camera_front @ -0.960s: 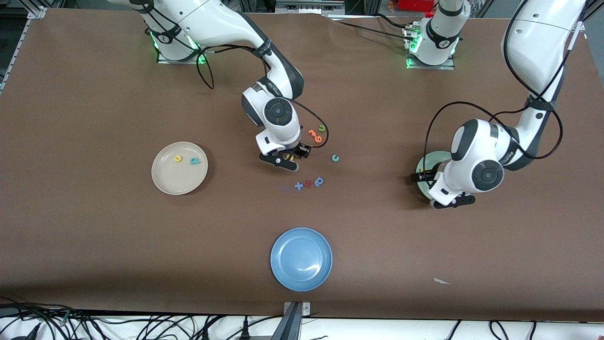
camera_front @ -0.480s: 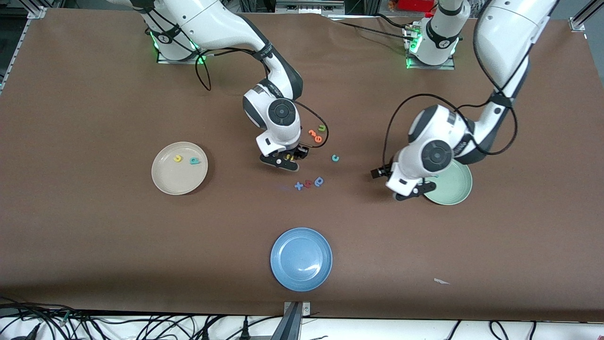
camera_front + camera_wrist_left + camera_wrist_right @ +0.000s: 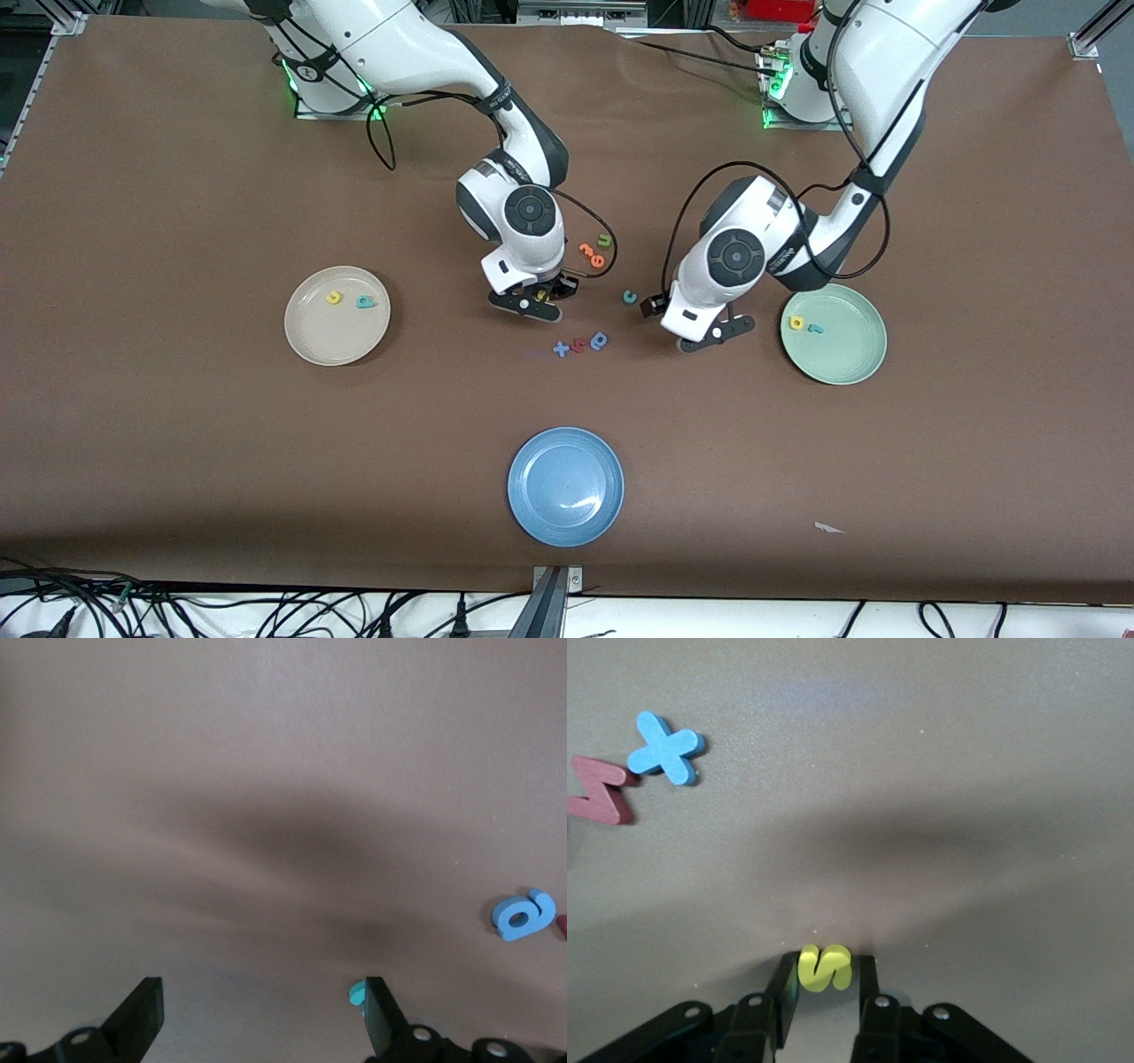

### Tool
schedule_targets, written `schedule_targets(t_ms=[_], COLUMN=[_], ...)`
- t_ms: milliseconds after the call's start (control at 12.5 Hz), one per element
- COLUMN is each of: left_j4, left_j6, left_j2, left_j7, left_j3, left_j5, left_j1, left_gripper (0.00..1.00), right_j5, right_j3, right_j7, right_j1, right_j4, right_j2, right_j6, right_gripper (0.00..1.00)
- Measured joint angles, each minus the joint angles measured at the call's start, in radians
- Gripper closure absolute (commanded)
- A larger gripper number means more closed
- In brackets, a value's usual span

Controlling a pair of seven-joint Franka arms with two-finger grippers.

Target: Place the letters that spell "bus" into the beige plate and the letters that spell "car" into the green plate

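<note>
My right hand (image 3: 825, 988) is clenched on the yellow s (image 3: 825, 967) at mid-table (image 3: 177, 443). My left hand (image 3: 261, 1014) hangs released above the teal c (image 3: 357, 994).

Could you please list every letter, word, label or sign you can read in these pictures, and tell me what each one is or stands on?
"s": yellow foam letter between the right gripper's fingers.
"x": blue foam cross on the brown table.
"z": red foam letter beside it.
"a": blue foam letter on the table.
"c": teal foam letter on the table by the left gripper.
"u": green foam letter on the table.
Letters in the plates and round arm badges: too small to read.
</note>
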Motion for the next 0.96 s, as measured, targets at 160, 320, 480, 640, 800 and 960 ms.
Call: schedule_targets(t_ms=[160,320,480,640,800,960], left_j4=[-0.001,-0.001,-0.001,-0.001,-0.001,-0.002], left_j6=[0.047,0.090,0.104,0.105,0.105,0.106], left_j2=[0.033,0.063,0.076,0.080,0.089,0.099], left_j7=[-0.027,-0.055,-0.070,-0.076,-0.086,-0.093], left_j3=[0.001,0.001,0.001,0.001,0.002,0.002], left_j5=[0.000,0.000,0.000,0.000,0.000,0.000], left_j1=[-0.016,-0.042,-0.061,-0.076,-0.090,-0.099], left_gripper=[0.02,0.03,0.04,0.07,0.14,0.25], right_j5=[-0.001,-0.001,-0.002,-0.002,-0.002,-0.002], right_j3=[0.000,-0.002,-0.019,-0.033,-0.038,-0.068], right_j7=[-0.001,-0.006,-0.056,-0.145,-0.261,-0.399], right_j1=[0.000,0.000,-0.005,-0.036,-0.087,-0.129], right_j4=[0.000,0.001,0.006,0.018,0.024,0.021], right_j2=[0.000,0.000,-0.007,-0.032,-0.081,-0.130], right_j6=[0.004,0.005,-0.001,-0.073,-0.196,-0.318], right_gripper=[0.81,0.82,0.82,0.82,0.82,0.82])
